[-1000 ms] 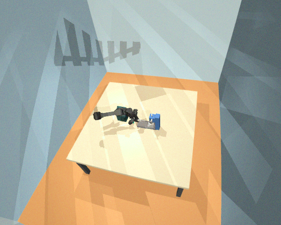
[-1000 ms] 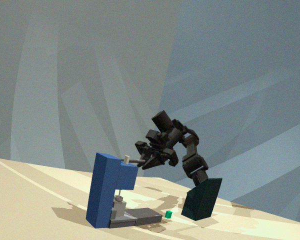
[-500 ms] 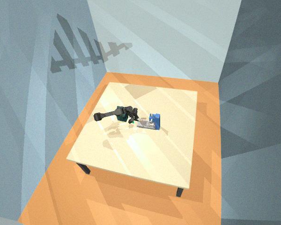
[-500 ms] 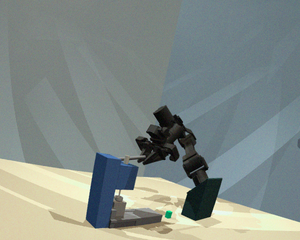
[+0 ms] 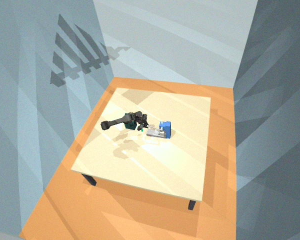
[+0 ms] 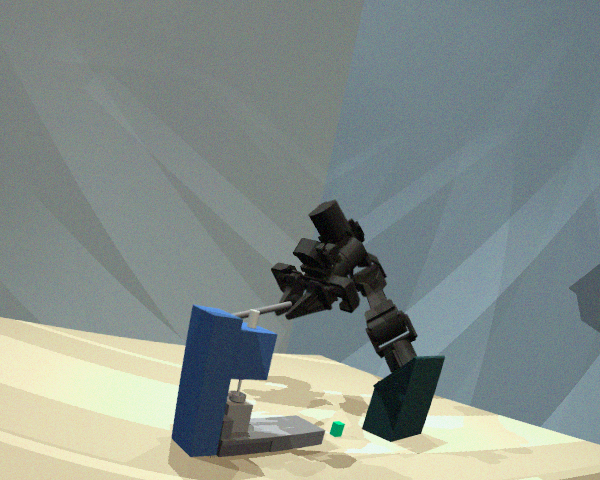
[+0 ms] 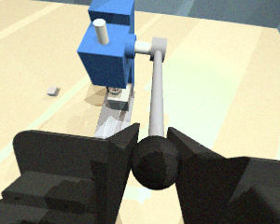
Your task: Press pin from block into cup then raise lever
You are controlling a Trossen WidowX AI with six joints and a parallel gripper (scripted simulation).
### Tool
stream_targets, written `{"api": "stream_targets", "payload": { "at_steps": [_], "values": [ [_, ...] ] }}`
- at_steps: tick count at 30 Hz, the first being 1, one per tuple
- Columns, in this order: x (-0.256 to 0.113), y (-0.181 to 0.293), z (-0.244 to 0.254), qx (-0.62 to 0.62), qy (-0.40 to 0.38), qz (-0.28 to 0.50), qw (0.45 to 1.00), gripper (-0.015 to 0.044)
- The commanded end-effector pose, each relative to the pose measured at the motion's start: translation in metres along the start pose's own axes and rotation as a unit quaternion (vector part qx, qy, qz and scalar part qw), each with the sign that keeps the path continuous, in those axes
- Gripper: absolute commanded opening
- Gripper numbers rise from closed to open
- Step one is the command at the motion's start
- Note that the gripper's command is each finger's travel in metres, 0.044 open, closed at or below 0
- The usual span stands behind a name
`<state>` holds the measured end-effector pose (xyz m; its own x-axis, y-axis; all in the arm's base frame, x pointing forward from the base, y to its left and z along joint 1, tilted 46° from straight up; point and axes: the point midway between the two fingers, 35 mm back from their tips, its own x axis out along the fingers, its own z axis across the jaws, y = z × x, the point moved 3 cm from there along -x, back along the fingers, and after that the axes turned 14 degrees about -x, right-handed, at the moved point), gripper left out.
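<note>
Relative to the blue press (image 5: 167,129) (image 6: 207,379) (image 7: 105,58), the black jaws (image 6: 296,305) grip its grey rod-shaped lever (image 6: 269,308) (image 7: 157,93) out front; the pale grey block (image 6: 239,417) (image 7: 119,99) sits on its bed, beneath its punch.
</note>
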<state>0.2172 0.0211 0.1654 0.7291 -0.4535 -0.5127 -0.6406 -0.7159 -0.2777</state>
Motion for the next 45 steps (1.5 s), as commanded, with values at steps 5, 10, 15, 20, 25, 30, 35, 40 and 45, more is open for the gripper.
{"api": "stream_targets", "payload": {
  "at_steps": [5, 10, 15, 20, 25, 30, 35, 40, 45],
  "values": [
    [-0.007, -0.014, -0.004, 0.003, 0.000, -0.007, 1.000, 0.0000],
    [-0.009, -0.020, -0.005, 0.003, 0.000, -0.007, 1.000, 0.0000],
    [-0.011, -0.026, -0.007, 0.003, 0.000, -0.007, 1.000, 0.0000],
    [-0.013, -0.032, -0.008, 0.003, 0.000, -0.007, 1.000, 0.0000],
    [-0.015, -0.039, -0.010, 0.003, 0.000, -0.008, 1.000, 0.0000],
    [-0.016, -0.045, -0.011, 0.003, 0.000, -0.008, 1.000, 0.0000],
    [-0.017, -0.052, -0.013, 0.004, 0.000, -0.008, 1.000, 0.0000],
    [-0.018, -0.059, -0.015, 0.004, 0.000, -0.008, 1.000, 0.0000],
    [-0.018, -0.066, -0.017, 0.004, 0.000, -0.008, 1.000, 0.0000]
  ]
}}
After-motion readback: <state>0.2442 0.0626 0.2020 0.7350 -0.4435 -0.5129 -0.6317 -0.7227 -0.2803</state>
